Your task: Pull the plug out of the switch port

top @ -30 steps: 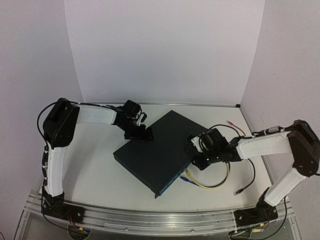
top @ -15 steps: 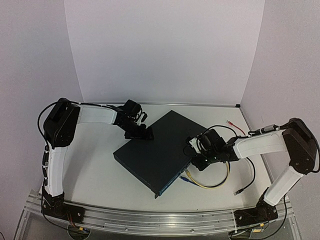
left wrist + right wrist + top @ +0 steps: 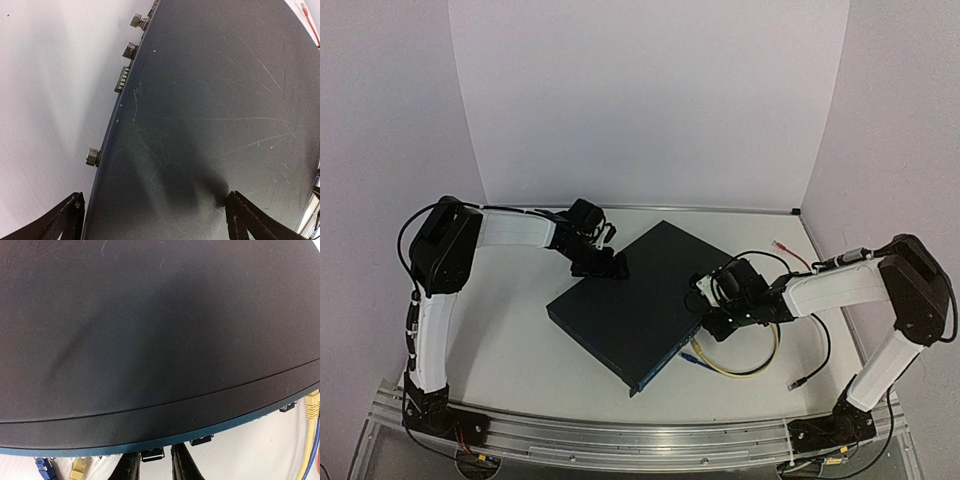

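Observation:
The switch is a flat dark navy box lying slanted mid-table. My left gripper is open and empty over its far left edge; in the left wrist view its fingertips straddle the scratched top. My right gripper is at the switch's right port face. In the right wrist view its fingers stand narrowly apart around a small black plug in the port row, with a thin gap on the right side. A yellow plug and a blue plug sit further along the row.
Yellow and blue cables loop on the table right of the switch. A loose black cable end lies front right and a red-tipped cable at the back right. Thumbscrews stick out of the switch's rear face. White walls enclose the table.
My right gripper has moved a little left, closer in against the switch's port face. The left arm and the switch have not visibly moved.

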Tool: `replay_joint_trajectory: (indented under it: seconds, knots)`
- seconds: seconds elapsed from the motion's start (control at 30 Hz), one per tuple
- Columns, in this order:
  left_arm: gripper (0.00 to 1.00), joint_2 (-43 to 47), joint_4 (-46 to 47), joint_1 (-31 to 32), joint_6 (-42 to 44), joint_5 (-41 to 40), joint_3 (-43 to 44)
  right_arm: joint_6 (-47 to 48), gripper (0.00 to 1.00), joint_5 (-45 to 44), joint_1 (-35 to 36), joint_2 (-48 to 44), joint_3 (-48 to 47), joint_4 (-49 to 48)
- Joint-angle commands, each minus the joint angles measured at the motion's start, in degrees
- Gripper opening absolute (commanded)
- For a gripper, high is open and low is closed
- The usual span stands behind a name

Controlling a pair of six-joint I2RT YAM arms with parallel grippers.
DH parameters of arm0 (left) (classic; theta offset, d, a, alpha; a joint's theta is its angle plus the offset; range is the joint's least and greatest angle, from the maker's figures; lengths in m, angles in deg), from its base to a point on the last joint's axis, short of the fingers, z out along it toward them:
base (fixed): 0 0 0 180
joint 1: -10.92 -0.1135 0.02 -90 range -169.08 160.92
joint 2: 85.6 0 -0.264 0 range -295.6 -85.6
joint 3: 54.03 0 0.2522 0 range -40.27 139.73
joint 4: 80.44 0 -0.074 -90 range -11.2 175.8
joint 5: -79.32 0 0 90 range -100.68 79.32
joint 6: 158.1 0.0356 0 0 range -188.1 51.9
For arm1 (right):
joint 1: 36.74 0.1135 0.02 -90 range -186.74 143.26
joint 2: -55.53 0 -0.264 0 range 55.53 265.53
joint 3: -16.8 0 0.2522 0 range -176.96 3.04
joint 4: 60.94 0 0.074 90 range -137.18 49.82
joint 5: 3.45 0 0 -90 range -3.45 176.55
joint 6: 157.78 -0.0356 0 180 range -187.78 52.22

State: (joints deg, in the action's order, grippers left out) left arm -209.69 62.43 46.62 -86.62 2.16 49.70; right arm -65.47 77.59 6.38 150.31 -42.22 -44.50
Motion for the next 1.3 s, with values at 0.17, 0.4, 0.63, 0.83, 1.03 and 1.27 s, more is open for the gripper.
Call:
replay_joint_trajectory:
  seconds: [0.17,0.4,0.63,0.83,1.03,1.27]
  knots:
    - [0.97,-5.4,-6.7,0.2,1.5,-6.8,-1.5,1.0,0.13,0.5,0.0,0.9,-1.6,-6.0]
    - [0.97,-6.2,-7.3,0.2,1.8,-7.6,-1.2,3.8,0.08,-0.5,-0.1,-0.5,-0.6,-7.6]
    - [0.97,-6.7,-8.0,0.2,1.2,-9.8,-1.3,2.2,0.0,-0.2,0.0,-2.2,1.4,-7.1]
    - [0.97,-7.7,-8.8,-0.1,0.7,-11.2,-1.5,-0.8,0.0,-0.5,-0.1,-3.2,5.4,-2.8]
    - [0.97,-8.3,-8.5,-1.1,0.4,-10.9,-2.1,-1.2,0.0,-0.4,-0.2,-7.2,7.4,-0.3]
    - [0.97,-8.7,-8.1,-1.4,0.8,-11.0,-2.3,-1.2,0.0,-1.7,-0.2,-10.9,8.5,2.2]
